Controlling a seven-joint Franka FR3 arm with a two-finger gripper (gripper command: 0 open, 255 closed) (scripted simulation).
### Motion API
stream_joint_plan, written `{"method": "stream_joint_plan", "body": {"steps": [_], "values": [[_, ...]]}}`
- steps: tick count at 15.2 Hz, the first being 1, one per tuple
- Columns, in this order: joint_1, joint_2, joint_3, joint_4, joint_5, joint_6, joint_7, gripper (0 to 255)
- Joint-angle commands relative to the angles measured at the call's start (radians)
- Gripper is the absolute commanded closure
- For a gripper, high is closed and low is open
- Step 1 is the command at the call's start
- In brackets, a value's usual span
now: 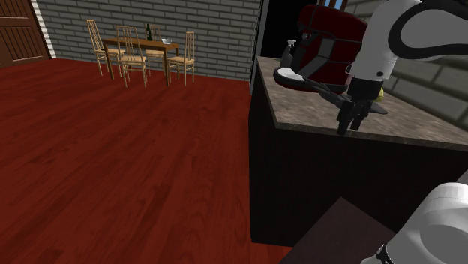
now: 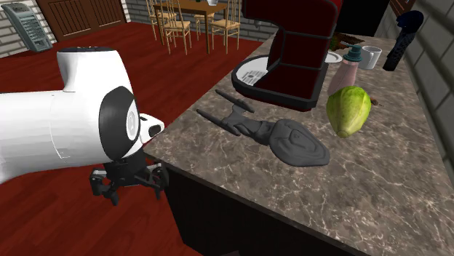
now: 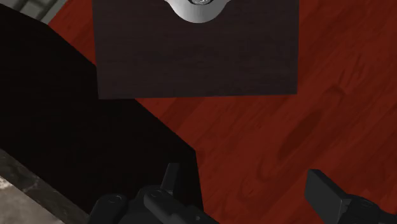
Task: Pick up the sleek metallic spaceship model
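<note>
The spaceship model (image 2: 282,136) is dark grey, with a flat saucer and two thin rods, and lies on the marble counter (image 2: 378,182) in front of a red machine. In the shoulder view the spaceship model (image 1: 300,79) lies near the counter's front corner. My black gripper (image 2: 134,190) hangs beyond the counter's edge, over the red wood floor and just above the countertop level, well away from the model. The gripper (image 1: 351,121) points down. In the wrist view the gripper (image 3: 251,191) is open with nothing between its fingers (image 3: 327,194), above bare floor.
A red machine (image 2: 298,51), a green fruit (image 2: 349,109), a bottle (image 2: 350,69) and a white cup (image 2: 371,55) stand on the counter behind the model. My dark stand (image 3: 197,57) is on the floor beside the counter's dark side (image 3: 76,133). A dining table with chairs (image 1: 142,52) is far off.
</note>
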Motion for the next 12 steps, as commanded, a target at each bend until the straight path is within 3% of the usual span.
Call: {"method": "stream_joint_plan", "body": {"steps": [1,12], "values": [[0.000,0.000,0.000,0.000,0.000,0.000,0.000,0],[0.020,0.108,-0.295,0.116,-0.180,0.070,-0.512,0]]}}
